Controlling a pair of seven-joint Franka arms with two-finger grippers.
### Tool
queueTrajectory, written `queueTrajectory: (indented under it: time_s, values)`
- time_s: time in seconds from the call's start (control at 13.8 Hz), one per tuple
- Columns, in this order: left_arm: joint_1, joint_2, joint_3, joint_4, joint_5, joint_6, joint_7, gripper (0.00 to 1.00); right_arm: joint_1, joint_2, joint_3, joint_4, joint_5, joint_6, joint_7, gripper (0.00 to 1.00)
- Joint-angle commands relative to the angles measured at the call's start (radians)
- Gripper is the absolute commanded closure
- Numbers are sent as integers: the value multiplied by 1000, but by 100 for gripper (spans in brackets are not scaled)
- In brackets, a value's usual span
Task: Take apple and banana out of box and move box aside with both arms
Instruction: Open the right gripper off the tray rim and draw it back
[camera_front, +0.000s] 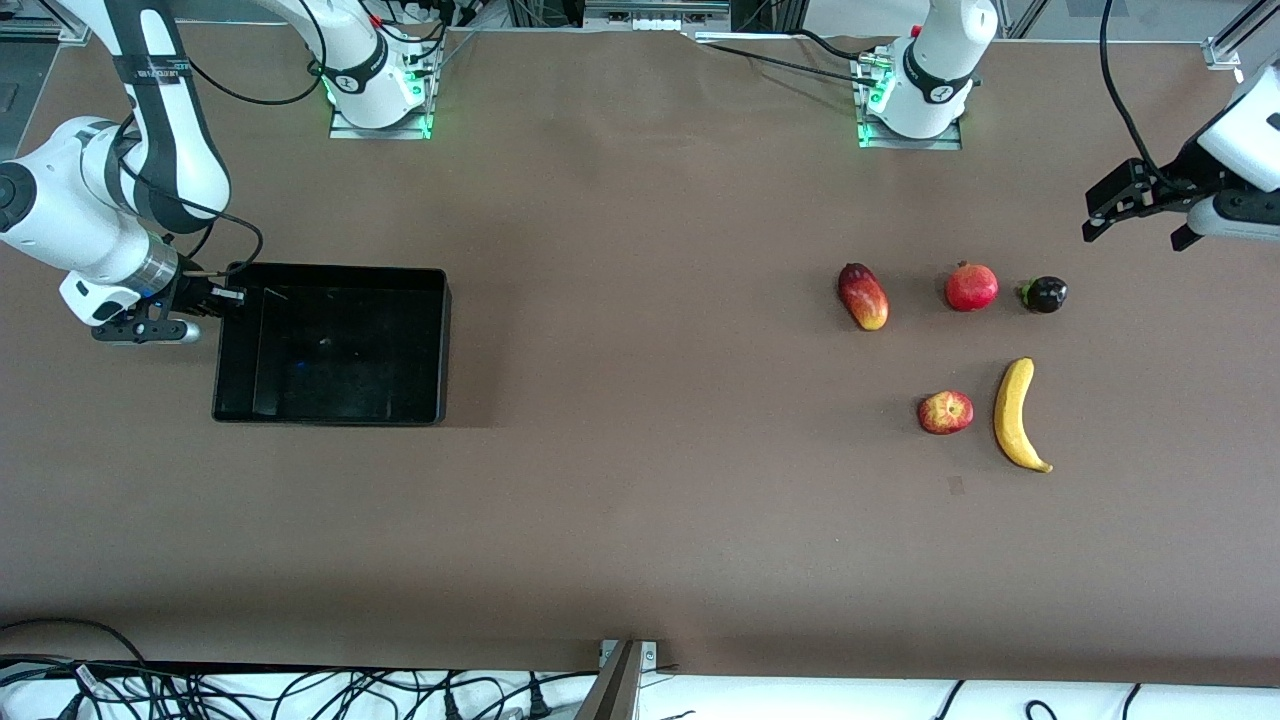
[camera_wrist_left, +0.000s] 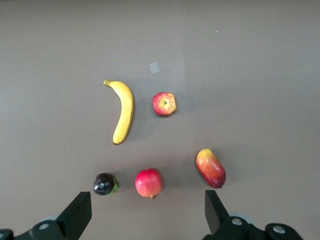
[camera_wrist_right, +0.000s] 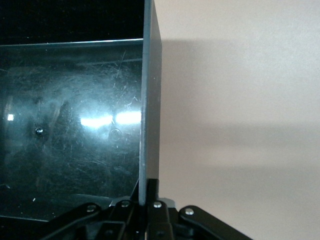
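The black box lies toward the right arm's end of the table. My right gripper is shut on its end wall; in the right wrist view the thin wall runs between the closed fingers of the gripper. The red-yellow apple and the yellow banana lie side by side toward the left arm's end. My left gripper hangs open and empty in the air above the table near the left arm's end. The left wrist view shows the gripper, the banana and the apple.
A mango, a pomegranate and a small dark purple fruit lie in a row, farther from the front camera than the apple and banana. Cables run along the table's front edge.
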Motion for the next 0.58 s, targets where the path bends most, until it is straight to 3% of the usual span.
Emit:
queueTrajectory:
  time_s: [0.0, 0.07, 0.29, 0.51]
  values:
    - [31, -27, -101, 45, 16, -100, -88, 0, 9, -14, -6, -20, -3, 8, -43, 15]
    - [35, -38, -110, 48, 18, -103, -108, 0, 9, -15, -6, -12, -3, 5, -41, 0]
    - [25, -33, -80, 112, 18, -163, -100, 0, 10, -38, -7, 0, -4, -29, -34, 0]
    - [19, -32, -48, 115, 18, -164, -37, 0, 12, -63, -9, 109, -38, -204, -29, 0]
